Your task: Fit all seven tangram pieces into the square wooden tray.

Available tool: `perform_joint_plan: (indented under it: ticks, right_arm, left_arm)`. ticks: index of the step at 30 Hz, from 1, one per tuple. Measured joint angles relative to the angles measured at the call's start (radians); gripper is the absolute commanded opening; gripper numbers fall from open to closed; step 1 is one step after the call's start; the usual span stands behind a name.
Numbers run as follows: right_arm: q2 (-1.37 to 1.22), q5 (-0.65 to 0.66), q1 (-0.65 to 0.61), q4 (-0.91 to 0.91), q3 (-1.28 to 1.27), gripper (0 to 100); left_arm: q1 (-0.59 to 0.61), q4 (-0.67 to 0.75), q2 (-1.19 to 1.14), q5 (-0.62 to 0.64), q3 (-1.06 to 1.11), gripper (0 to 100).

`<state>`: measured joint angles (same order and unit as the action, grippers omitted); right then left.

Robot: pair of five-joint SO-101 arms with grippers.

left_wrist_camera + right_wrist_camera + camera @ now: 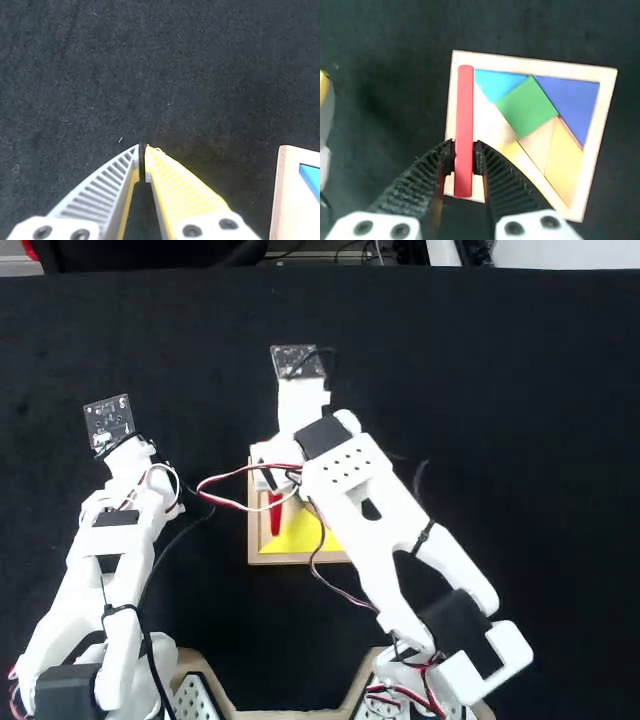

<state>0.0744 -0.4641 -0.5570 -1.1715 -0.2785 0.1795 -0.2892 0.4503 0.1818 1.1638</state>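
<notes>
**Pincer and Tray Status**

Left pincer [142, 150], ribbed grey and yellow, is fully closed on nothing over the black felt-textured desk [200, 75]. Right pincer [464, 159], ribbed black, clamps a flat red tangram piece [464, 110] edge-on at the rim of the square wooden tray [535, 64].

red piece [464, 110]: on edge, over tray [535, 66] rim | green piece [526, 107]: seated flat
</notes>
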Motion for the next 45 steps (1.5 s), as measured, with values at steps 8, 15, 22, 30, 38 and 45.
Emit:
perform_joint_plan:
  ticks: [8,15,22,30,38,45]
  right_arm:
    - [-0.025,-0.057,-0.057,0.026,-0.018,1.1]
    - [-0.124,-0.057,-0.077,0.063,-0.018,1.1]
    - [-0.181,-0.057,-0.058,0.063,-0.018,1.1]
    - [-0.190,-0.057,-0.058,0.066,-0.017,1.2]
    - [-0.190,-0.057,-0.055,0.120,-0.017,1.2]
    - [-0.190,-0.057,-0.023,0.120,-0.017,1.5]
  left_arm:
    - [0.000,0.000,0.000,0.000,0.000,3]
    - [0.000,0.000,0.000,0.000,0.000,3]
    - [0.000,0.000,0.000,0.000,0.000,3]
    - [0.000,0.000,0.000,0.000,0.000,3]
    - [0.000,0.000,0.000,0.000,0.000,3]
    - [0.000,0.000,0.000,0.000,0.000,3]
